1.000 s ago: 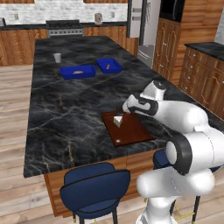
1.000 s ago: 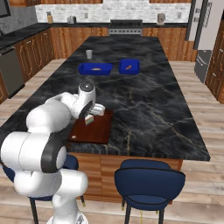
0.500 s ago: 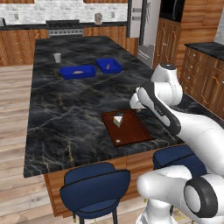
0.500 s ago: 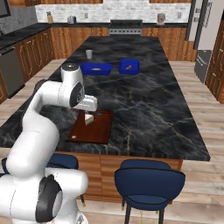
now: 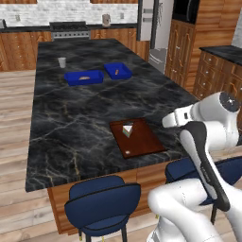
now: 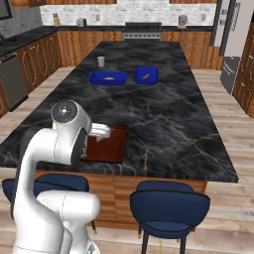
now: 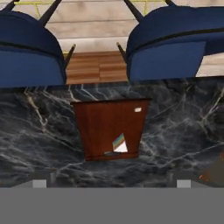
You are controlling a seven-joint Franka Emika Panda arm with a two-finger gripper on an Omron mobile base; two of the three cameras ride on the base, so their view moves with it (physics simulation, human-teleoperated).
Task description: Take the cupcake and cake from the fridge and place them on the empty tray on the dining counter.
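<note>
Cake sits on the reddish-brown tray, toward the tray's far end as seen from the stools, apart from the rim. Tray rests on the black marble worktop near the seating edge, above two blue stools. From the hand camera the wedge lies close to one short end of the tray, with most of the tray surface bare.

Tool: fingers spread wide and holding nothing; the finger tips sit at the bottom edge of the hand camera, well clear of the cake. The arm is raised off the worktop, beside the tray.

Cupcake: on the tray. Fridge stands past the far end of the worktop, well apart from the tray. Judgement: both items delivered, no fetch remains.

Risks from here:
- The arm swinging low over the tray as the base turns away could clip the cake or nudge the tray toward the worktop edge, which is near.
- Two blue trays further up the worktop hold small items; neither is the target.
</note>
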